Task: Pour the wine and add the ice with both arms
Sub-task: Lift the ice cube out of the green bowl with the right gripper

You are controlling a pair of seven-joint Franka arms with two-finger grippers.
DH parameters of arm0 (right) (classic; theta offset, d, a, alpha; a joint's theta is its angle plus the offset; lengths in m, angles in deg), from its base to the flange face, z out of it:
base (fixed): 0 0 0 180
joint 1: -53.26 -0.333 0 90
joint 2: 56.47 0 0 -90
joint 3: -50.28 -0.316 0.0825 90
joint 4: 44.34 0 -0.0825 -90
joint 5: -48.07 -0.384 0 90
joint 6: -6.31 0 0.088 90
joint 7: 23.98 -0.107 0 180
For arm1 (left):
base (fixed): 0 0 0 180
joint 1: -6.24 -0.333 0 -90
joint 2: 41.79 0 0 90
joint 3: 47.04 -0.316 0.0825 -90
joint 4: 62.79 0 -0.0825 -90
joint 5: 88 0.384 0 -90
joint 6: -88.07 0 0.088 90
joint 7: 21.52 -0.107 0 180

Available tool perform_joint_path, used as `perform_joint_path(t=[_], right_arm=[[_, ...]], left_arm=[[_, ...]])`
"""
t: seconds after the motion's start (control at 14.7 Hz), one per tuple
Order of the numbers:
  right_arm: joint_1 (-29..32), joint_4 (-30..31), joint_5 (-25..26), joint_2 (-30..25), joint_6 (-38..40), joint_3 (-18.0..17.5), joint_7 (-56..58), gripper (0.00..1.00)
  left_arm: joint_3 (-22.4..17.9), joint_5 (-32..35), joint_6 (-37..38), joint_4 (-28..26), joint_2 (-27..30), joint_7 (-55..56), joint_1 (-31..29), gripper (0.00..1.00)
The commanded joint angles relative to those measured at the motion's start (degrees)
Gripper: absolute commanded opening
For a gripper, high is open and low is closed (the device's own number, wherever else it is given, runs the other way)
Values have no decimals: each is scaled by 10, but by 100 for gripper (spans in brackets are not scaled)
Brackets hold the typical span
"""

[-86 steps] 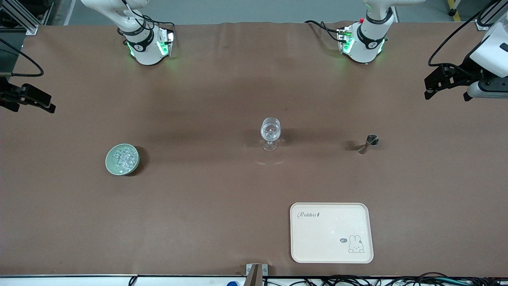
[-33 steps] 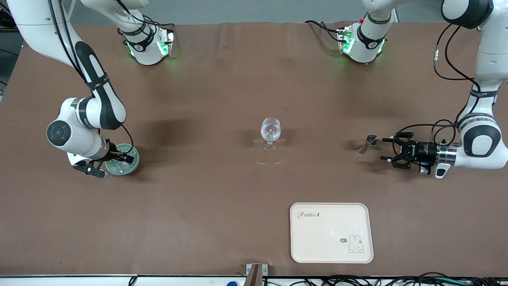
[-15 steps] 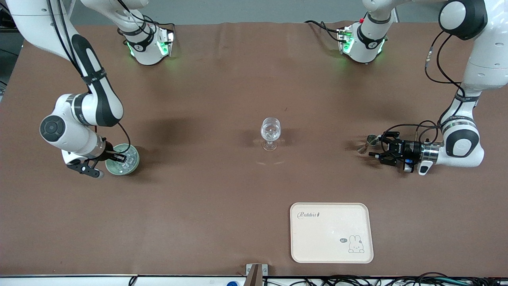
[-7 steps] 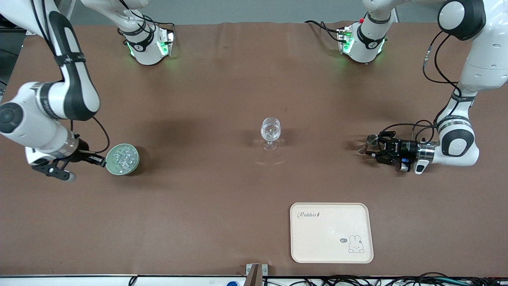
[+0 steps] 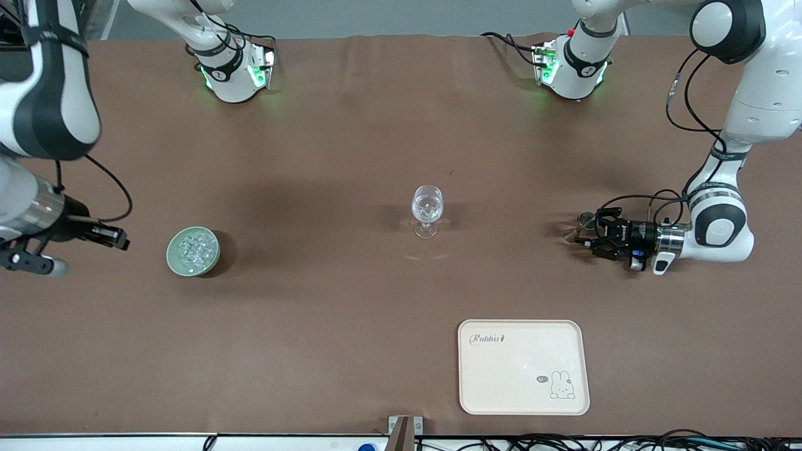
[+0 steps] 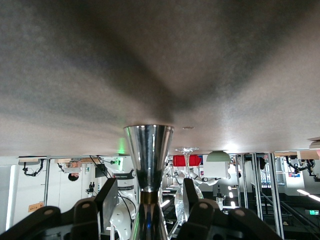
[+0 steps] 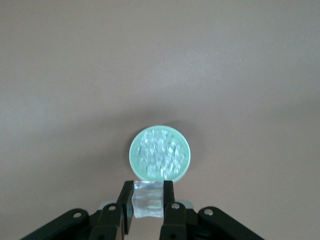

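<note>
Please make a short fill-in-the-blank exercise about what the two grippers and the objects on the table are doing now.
1. The right gripper holds one ____ cube.
2. The rest of the ice is heaped in a pale green ____.
3. The left gripper's fingers stand on either side of a metal ____.
4. The stemmed glass stands farther from the front camera than the cream ____.

Missing words: ice; bowl; jigger; tray

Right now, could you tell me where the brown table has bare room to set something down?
A bare stretch lies between the pale green bowl of ice cubes and the clear stemmed glass, and another nearer the camera beside the cream rabbit tray. It is crowded where the left gripper brackets the steel jigger. The right gripper, holding an ice cube, is up beside the bowl.
</note>
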Motion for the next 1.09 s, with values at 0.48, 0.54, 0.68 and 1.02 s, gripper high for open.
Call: perform_joint_path(t=[0.48, 0.54, 0.68, 1.02], right_arm=[[-34, 16, 2, -122, 101, -4, 54, 1], [-33, 16, 1, -128, 104, -4, 63, 1], [-32, 16, 0, -136, 121, -3, 72, 1], [-31, 20, -2, -148, 129, -1, 85, 2]], left_arm=[[0, -13, -10, -14, 5, -44, 3, 41], [0, -13, -9, -14, 5, -46, 3, 36], [0, -13, -9, -14, 5, -54, 4, 26], [1, -14, -5, -12, 8, -53, 3, 8]])
